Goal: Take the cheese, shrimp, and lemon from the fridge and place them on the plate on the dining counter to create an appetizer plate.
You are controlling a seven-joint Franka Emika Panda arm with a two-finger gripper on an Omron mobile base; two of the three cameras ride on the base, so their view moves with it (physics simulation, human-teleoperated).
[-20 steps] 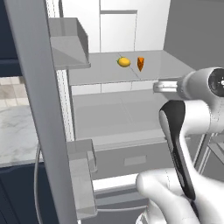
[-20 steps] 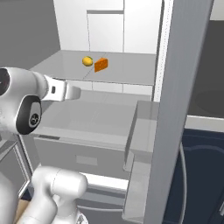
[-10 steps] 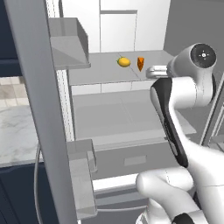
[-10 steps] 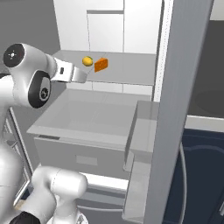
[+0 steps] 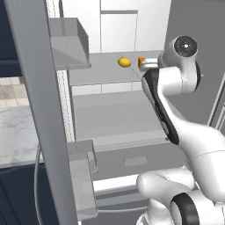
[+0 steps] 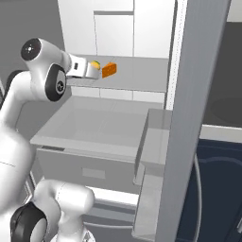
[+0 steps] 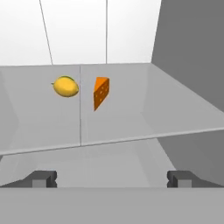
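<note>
Two-finger dark-tipped gripper (image 7: pixel 112 178): spread wide, holding nothing | orange wedge-shaped cheese (image 7: pixel 101 92): on flat grey fridge shelf (image 7: pixel 131 113), 12 o'clock | rounded yellow lemon (image 7: pixel 66 86): 9 o'clock of cheese, apart

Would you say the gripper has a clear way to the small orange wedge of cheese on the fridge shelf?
Probably yes. The open gripper faces the small orange wedge of cheese on the flat grey shelf, with bare shelf between them. The rounded yellow lemon sits apart, beside it.
</note>
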